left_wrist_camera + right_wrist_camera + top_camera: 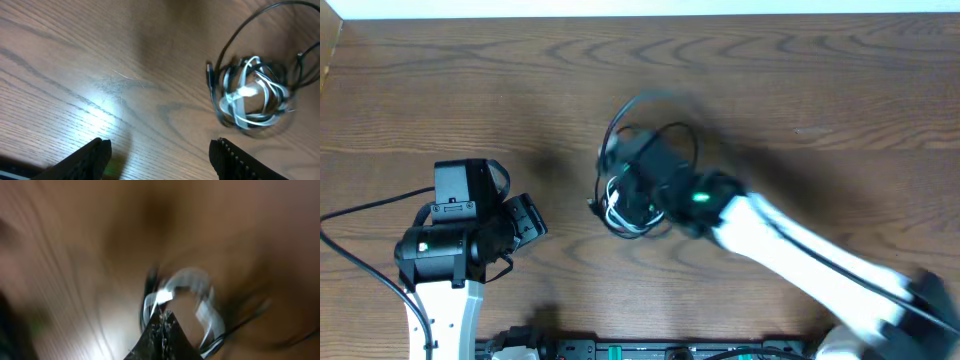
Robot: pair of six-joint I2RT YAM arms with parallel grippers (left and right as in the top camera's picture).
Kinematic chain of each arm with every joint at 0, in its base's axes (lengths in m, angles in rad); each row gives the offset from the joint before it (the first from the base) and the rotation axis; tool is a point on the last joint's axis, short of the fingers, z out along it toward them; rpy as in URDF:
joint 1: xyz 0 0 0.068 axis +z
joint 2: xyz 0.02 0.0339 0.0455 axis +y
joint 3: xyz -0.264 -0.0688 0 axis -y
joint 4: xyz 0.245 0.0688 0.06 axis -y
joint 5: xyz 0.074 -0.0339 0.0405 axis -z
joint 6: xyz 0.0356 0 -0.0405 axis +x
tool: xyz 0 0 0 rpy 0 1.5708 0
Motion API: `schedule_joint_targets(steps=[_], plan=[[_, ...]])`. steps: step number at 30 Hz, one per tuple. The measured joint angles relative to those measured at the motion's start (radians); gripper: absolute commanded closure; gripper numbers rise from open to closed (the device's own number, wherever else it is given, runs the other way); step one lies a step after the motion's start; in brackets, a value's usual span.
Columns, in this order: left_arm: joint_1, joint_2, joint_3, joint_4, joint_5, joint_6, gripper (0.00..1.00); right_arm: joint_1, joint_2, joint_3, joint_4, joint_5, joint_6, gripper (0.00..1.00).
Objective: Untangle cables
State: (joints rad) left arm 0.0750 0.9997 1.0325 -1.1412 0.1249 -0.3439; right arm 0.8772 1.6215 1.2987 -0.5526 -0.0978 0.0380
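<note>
The right gripper point(163, 322) had its two fingers pressed together into one dark point, with the tip well above the cables point(247, 95). The right wrist view was too smeared to tell whether a strand was actually pinched between the fingers or not. The cables lay near the middle of the wooden table point(820, 80). They formed a small tight knot of thin black cord wound through with a short white section, and one wide black loop point(240, 27) sprang out of the knot on its far side. A small dark plug end point(209, 74) stuck out on the side of the knot facing the left arm. The left gripper point(160, 162) hung well apart from the bundle with its fingers spread and nothing between them. Judging by its look, the cord would be very light, limp and a little springy, so the whole knot would likely lift or slide if one strand were pulled while nothing pinned the rest. The thin, smooth jacket could slip out of a weak pinch. The free loop or the plug end seemed the better places to take hold, with the second gripper steadying the white core.
</note>
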Motion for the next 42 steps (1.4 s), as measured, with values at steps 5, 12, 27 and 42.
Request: schedule_joint_targets(steps=[5,12,27,42], plan=[[0.0,0.0,0.0,0.0,0.0,0.0,0.31,-0.021,-0.279,0.109,0.063,0.094,0.001,0.99],[0.0,0.0,0.0,0.005,0.02,0.0,0.32,-0.036,-0.404,0.114,-0.049,0.19,0.002,0.42],[0.116,-0.071,0.116,0.085,0.026,0.025,0.31,-0.037,0.13,0.055,-0.195,0.021,-0.107,0.11],[0.121,-0.177,0.141,0.013,0.026,0.069,0.25,0.005,0.32,0.053,-0.062,-0.131,-0.186,0.12]])
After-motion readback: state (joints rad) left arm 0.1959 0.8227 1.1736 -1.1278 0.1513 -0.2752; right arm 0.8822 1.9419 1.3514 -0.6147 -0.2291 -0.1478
